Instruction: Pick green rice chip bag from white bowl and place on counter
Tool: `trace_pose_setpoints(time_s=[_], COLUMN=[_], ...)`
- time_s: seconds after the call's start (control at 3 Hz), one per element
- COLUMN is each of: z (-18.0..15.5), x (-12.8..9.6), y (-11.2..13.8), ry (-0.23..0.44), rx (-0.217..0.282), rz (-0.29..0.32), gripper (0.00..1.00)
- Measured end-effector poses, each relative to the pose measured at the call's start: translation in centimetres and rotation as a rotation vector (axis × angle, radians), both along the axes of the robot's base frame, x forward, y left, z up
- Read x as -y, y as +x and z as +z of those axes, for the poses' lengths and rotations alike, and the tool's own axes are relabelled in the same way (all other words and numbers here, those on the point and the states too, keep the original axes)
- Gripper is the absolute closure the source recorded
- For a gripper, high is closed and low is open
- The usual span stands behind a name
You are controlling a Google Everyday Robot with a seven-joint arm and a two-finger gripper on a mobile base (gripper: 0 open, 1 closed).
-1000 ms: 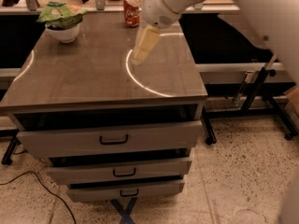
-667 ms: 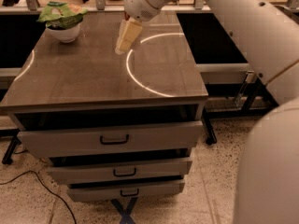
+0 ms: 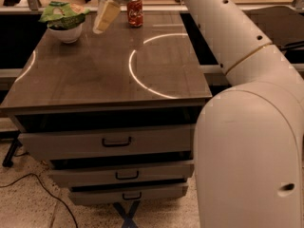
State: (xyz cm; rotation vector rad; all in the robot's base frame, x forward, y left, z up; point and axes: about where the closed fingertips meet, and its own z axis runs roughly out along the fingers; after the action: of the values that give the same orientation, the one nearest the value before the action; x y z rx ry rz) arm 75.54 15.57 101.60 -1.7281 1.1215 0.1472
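Reaching step: the gripper is hovering just right of the white bowl, claw state I cannot tell, and next it is needing to drop onto the green rice chip bag sitting in that bowl.

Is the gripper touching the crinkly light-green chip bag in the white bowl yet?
Apart. The camera view shows a strip of grey-brown counter between the light-green bag and the gripper to its right.

gripper hangs between white bowl and can; counter front free.
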Motion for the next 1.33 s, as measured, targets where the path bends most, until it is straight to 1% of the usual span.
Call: trace_pose_setpoints(time_s=[0.33,0.67,1.0,1.33], z=[-0.2,-2.0,-3.9,-5.8], x=[-0.3,-3.5,-7.2,-11.0], y=[0.2,2.3,4.0,5.4], ry=[0.006,0.078,0.113,0.13], rx=[-0.002,-0.008,-0.028,-0.055], rz=[-0.004,-0.041,-0.037,-0.02], gripper=[0.0,0.0,0.0,0.0])
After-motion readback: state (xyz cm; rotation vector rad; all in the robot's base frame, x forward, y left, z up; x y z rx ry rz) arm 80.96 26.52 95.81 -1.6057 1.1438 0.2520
